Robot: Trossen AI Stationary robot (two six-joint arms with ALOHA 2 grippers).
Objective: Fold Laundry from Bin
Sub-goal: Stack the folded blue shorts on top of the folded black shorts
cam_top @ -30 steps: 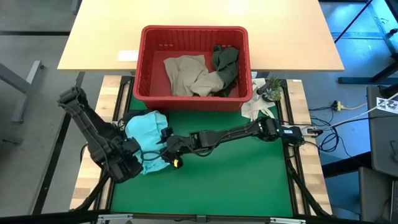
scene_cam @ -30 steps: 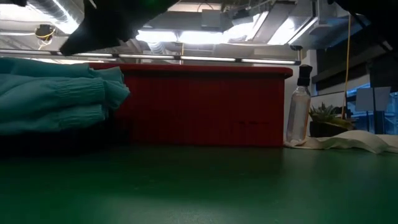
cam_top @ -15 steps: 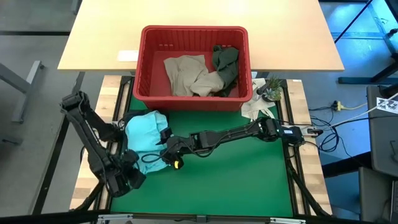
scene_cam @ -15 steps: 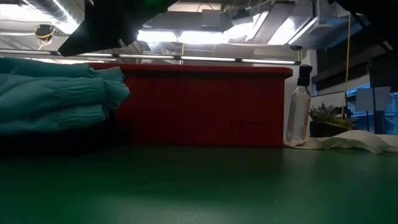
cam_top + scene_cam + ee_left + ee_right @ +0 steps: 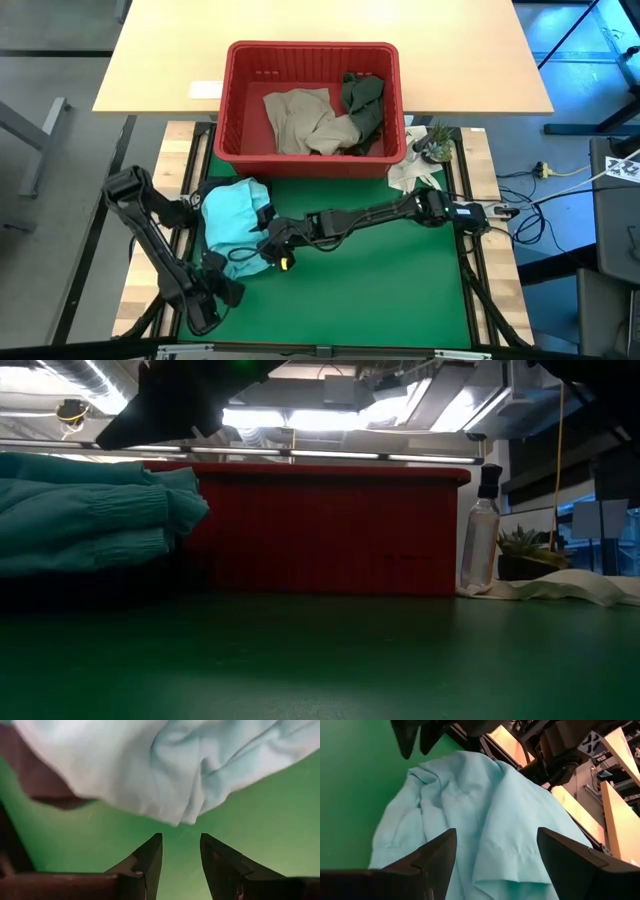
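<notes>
At the far left of the high view, the left arm folds down along the edge of the green mat (image 5: pixel 380 290) that covers the near part of the desk. The left claw (image 5: pixel 222 290) sits low over the near-left corner of the mat, just off the near edge of the light teal garment (image 5: pixel 232 220). In its own wrist view the left claw (image 5: pixel 181 851) has its two dark fingers parted with bare green mat between them; nothing is held, and the teal cloth (image 5: pixel 165 765) lies just ahead of the tips without touching them.

The teal garment rests in a bunched heap on the left side of the mat, just in front of the red bin (image 5: pixel 312 52). In the low view it shows as a stack of soft folds (image 5: pixel 90 520) beside the bin's red wall (image 5: pixel 330 530).

Moving right, the right arm stretches across the middle of the mat, and the right claw (image 5: pixel 268 243) is at the teal garment's right edge. Its wrist view shows the right claw (image 5: pixel 495 852) spread wide, over the cloth and gripping nothing.

Inside the bin, which stands on the far part of the green mat, lie a beige-tan garment (image 5: pixel 300 120) and, to its right, a dark olive green garment (image 5: pixel 362 100).

Right of the bin are a small potted plant (image 5: pixel 436 142), a white cloth (image 5: pixel 412 174) and, in the low view, a spray bottle (image 5: pixel 481 540).
</notes>
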